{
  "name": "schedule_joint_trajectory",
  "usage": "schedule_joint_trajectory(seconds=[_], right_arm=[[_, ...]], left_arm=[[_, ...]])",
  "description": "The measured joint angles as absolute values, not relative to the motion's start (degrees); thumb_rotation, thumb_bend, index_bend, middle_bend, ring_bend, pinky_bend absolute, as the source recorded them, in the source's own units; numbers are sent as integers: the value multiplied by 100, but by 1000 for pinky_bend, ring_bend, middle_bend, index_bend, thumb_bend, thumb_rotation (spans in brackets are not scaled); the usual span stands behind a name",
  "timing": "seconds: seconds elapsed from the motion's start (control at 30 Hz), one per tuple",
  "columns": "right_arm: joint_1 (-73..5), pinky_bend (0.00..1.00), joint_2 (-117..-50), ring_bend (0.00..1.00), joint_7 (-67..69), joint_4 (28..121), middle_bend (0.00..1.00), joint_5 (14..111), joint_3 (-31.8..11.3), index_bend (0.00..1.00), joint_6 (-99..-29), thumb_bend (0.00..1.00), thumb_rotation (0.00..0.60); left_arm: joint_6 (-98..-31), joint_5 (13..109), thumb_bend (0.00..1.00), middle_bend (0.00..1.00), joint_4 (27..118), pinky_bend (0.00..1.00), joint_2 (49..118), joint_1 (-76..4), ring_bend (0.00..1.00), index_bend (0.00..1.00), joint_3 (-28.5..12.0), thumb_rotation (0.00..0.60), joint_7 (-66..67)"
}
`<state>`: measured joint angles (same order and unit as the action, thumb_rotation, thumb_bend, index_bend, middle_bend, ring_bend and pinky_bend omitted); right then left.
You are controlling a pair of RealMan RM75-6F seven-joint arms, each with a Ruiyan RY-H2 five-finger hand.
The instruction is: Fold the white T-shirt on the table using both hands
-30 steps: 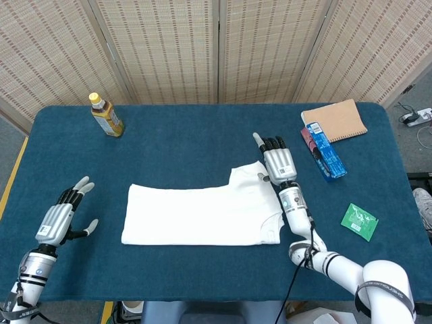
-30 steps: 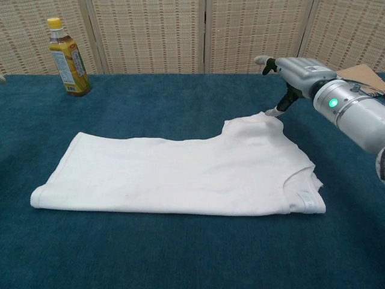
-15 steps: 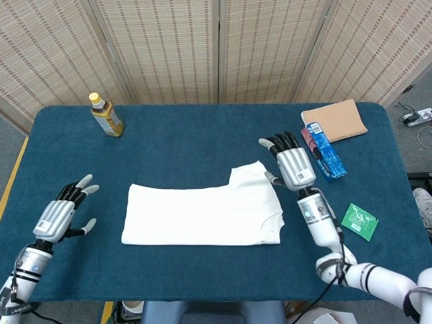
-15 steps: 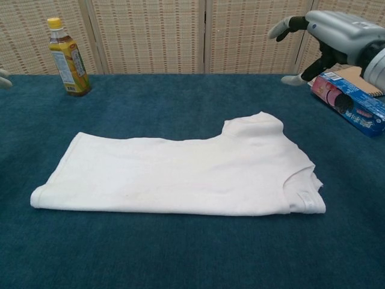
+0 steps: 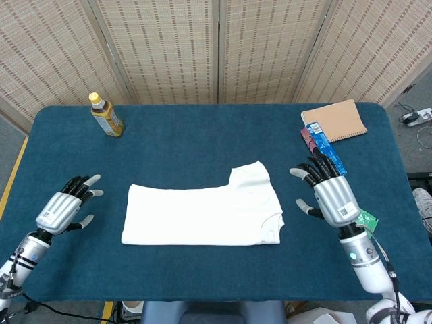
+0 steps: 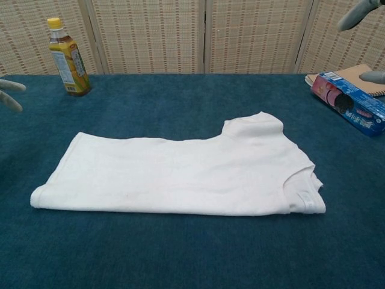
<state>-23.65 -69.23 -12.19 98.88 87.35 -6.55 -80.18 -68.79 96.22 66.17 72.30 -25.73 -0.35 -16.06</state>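
Note:
The white T-shirt [image 5: 206, 211] lies flat on the blue table [image 5: 202, 142], folded lengthwise into a long band with one sleeve [image 5: 248, 175] sticking out at the far right; the chest view shows the T-shirt [image 6: 180, 171] the same way. My left hand [image 5: 64, 208] hovers well to the left of the shirt, fingers spread, holding nothing. My right hand [image 5: 331, 196] hovers to the right of the shirt's collar end, fingers apart and empty. In the chest view only fingertips [image 6: 11, 93] of the left hand and fingertips [image 6: 358, 12] of the right show at the frame edges.
A yellow-capped tea bottle [image 5: 106, 116] stands at the far left. A brown notebook [image 5: 335, 120] and a blue-and-pink box [image 5: 318, 138] lie at the far right. A green packet [image 5: 368, 219] lies partly behind my right hand.
My right hand has let go of the sleeve and drawn back to the right and toward me, away from the shirt. My left hand shifted slightly. The shirt has not moved.

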Motion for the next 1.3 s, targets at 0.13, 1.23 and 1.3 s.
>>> schedule_joint_trajectory(seconds=[0.13,1.23,1.3], right_arm=[[-2137,79,-6785,120,-1301,10149,278,8940,-505,297,-8237,185,600],[-1506,79,-6876,121,-1282,10131,285,9048,-408,364,-8529,185,600],[-1497,79,-6882,121,-1281,10129,285,9045,-428,366,-8530,185,600]], left_arm=[[-7166,9955,223,77,5746,29,7650,-2711,24,314,50,600,-1777],[-7583,10299,147,84,1836,29,10125,-3215,31,299,746,600,-2992],[-7568,10275,147,84,1790,29,10181,-3228,31,301,763,600,-3009]])
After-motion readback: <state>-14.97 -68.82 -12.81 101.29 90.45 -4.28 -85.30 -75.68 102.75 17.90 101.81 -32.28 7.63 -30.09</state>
